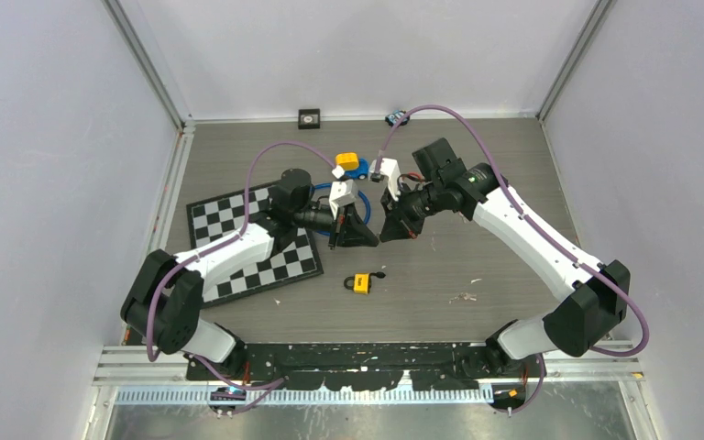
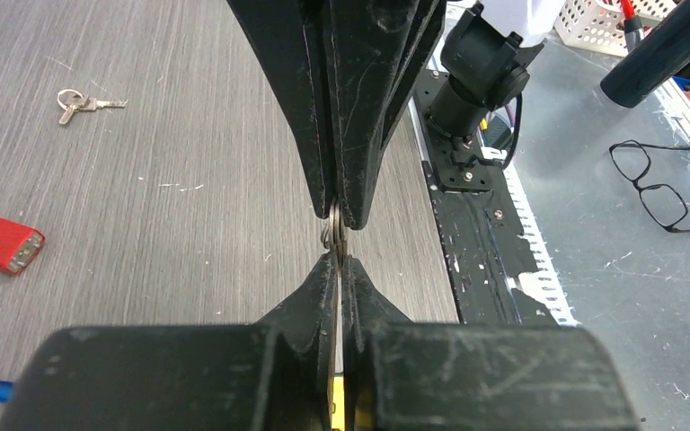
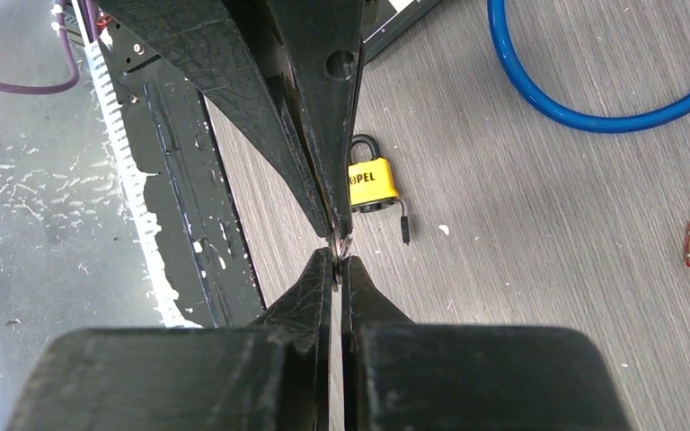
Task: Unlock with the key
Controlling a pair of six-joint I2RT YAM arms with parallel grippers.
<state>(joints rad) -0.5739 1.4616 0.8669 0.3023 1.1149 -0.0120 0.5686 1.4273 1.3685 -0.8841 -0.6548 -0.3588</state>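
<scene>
Nearest me, at 6 o'clock, the black mounting rail (image 1: 357, 353) carries both arm bases. The left wrist view shows a pair of glasses (image 2: 656, 184) lying on the metal surface outside it. A little farther in, the yellow padlock (image 1: 361, 283) lies flat on the grey desk (image 1: 477, 247), just toward 6 o'clock from the spot where the arms meet. A small dark-tipped piece (image 3: 404, 229) sticks out by one of its corners, and I can't tell whether that is a key. At the centre of the desk the two hands meet tip to tip. My left hand (image 2: 335, 242) reaches in from 9 o'clock with its fingers pressed tight together on a thin metal key ring (image 2: 328, 233), whose loops show in the slit at the tips. My right hand (image 3: 337, 251) comes in from 3 o'clock, pinched just as tight, with a bit of metal ring caught at its tips. I can't tell whether both are holding the same ring. Under my left forearm, toward 9 o'clock, lies a checkered mat (image 1: 257, 247). Just behind the hands a blue cable loop (image 1: 323, 194) lies on the desk, and the wrist views show a red block (image 2: 4, 244) and a loose pair of keys (image 2: 81, 103) lying well apart from it. Farther toward 12 o'clock sits a blue and yellow toy car (image 1: 352, 166). Against the far wall are a small black square (image 1: 309, 117) and another small object (image 1: 396, 118).
</scene>
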